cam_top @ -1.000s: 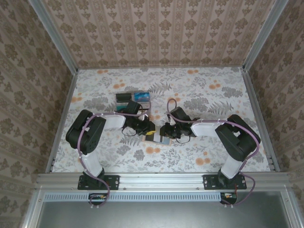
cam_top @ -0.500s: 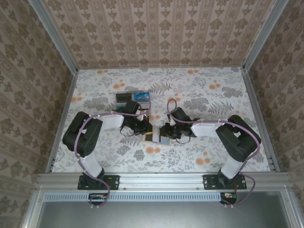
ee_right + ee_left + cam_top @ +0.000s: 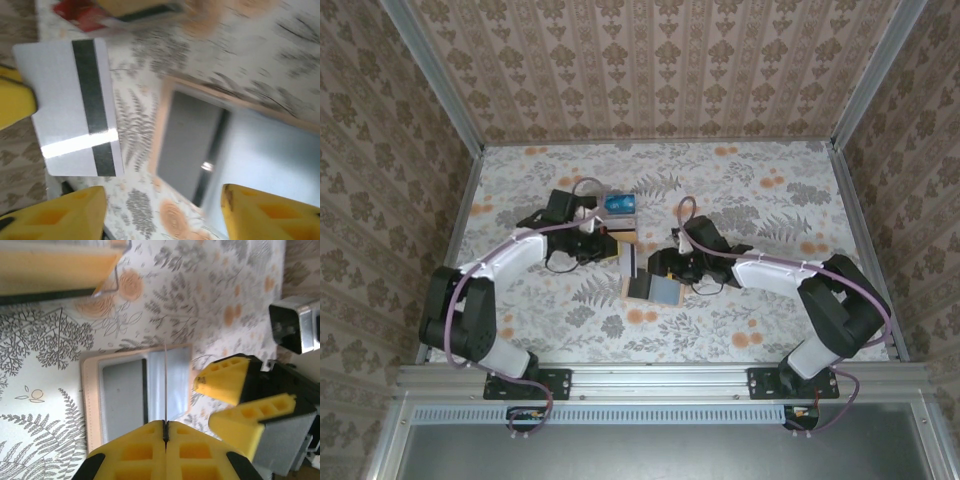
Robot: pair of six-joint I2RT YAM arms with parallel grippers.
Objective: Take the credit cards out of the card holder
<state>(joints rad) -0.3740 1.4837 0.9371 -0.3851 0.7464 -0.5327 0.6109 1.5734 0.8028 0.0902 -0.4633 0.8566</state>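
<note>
Edgewise, grey card (image 3: 60,100) in left tool (image 3: 165,426)

One card holder (image 3: 663,292), several credit cards in sight, grey (image 3: 75,105), blue (image 3: 619,205), red (image 3: 75,12), tan-orange (image 3: 50,265)

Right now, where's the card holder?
Top view: the card holder lies open mid-table between the arms, close to the open right gripper, beside the grey card pinched in the left gripper.

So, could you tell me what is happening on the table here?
The left gripper is shut on a grey credit card with a dark stripe, holding it clear of the open card holder. The right gripper is open next to the holder, gripping nothing. A blue card lies farther back on the table.
</note>
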